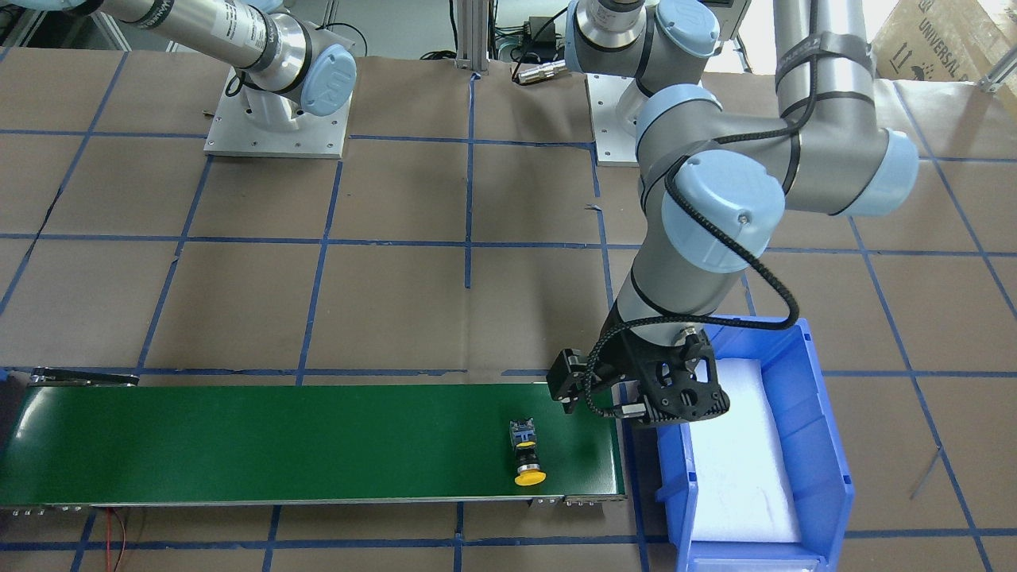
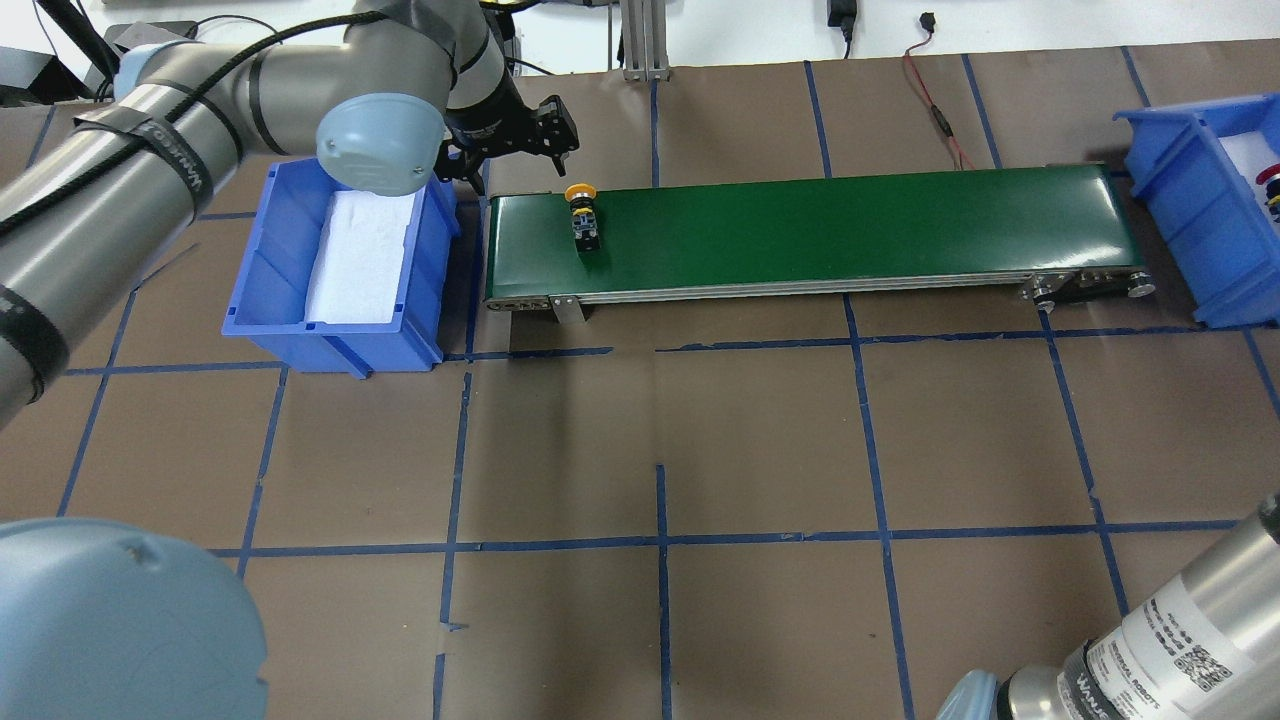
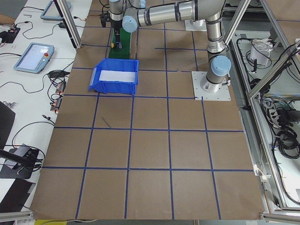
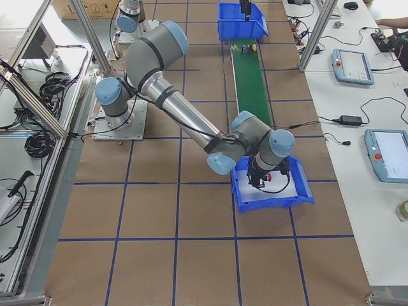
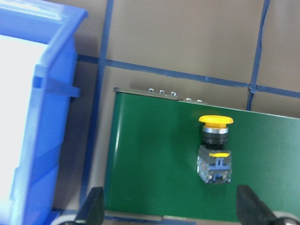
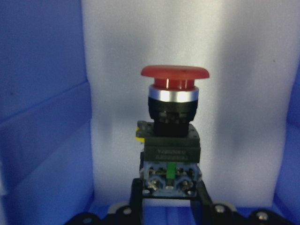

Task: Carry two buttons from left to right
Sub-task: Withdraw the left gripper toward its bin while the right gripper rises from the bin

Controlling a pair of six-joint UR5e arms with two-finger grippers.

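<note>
The yellow button [image 1: 527, 457] lies on its side on the green conveyor belt [image 1: 238, 445], near the belt's end on the robot's left; it also shows in the overhead view [image 2: 582, 215] and the left wrist view [image 5: 215, 150]. My left gripper [image 5: 173, 211] is open and empty, just above that belt end beside a blue bin [image 2: 340, 340]. The red button [image 6: 174, 122] is over the white foam of the other blue bin [image 4: 255, 197]. My right gripper [image 6: 171, 197] is shut on its block body, low inside that bin.
The blue bin on the robot's left [image 1: 826, 445] holds only a white foam pad and stands against the belt's end. The right bin [image 2: 1180, 190] stands at the belt's other end. Brown table cover with blue tape lines [image 2: 660, 540] lies around them.
</note>
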